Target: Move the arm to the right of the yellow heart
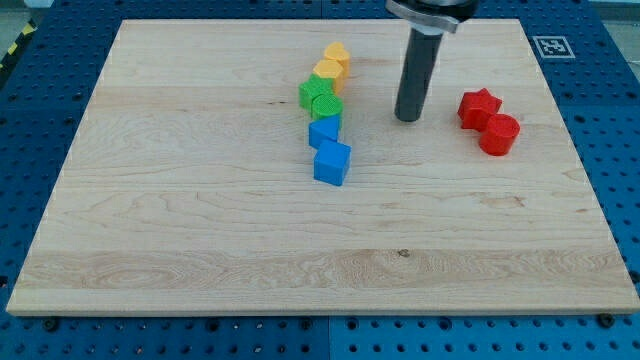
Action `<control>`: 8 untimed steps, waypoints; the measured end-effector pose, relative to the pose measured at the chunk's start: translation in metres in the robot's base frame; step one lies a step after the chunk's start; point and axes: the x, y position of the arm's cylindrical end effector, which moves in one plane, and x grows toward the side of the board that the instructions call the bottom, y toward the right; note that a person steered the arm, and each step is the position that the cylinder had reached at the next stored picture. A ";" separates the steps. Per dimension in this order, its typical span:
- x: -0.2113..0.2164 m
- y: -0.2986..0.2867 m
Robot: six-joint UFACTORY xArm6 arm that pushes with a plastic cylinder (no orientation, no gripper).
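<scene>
In the camera view, a pale wooden board (pixel 200 230) lies on a blue perforated table (pixel 40 40); the board serves as the only holder here, and all the blocks sit on it. A column of six blocks runs down the middle. At its top are two yellow blocks touching each other: the upper yellow block (pixel 337 56) and the lower yellow block (pixel 327 72). The upper one is the heart, and the lower one is a hexagon. Below come a green block (pixel 313 92) and a second green block (pixel 326 107), then a blue block (pixel 324 131) and a blue cube (pixel 332 162).

My tip (pixel 407 119) rests on the board to the view's right of the column, level with the green blocks and apart from them. It is a bare rod with no fingers, holding nothing. Its upper part is cut off by the view's top edge.

Further right sit a red star (pixel 479 106) and a red block (pixel 499 134), touching. A black-and-white marker (pixel 551 45) sits at the board's top right corner.
</scene>
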 end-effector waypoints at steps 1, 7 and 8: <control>0.000 0.000; 0.006 0.000; 0.008 0.000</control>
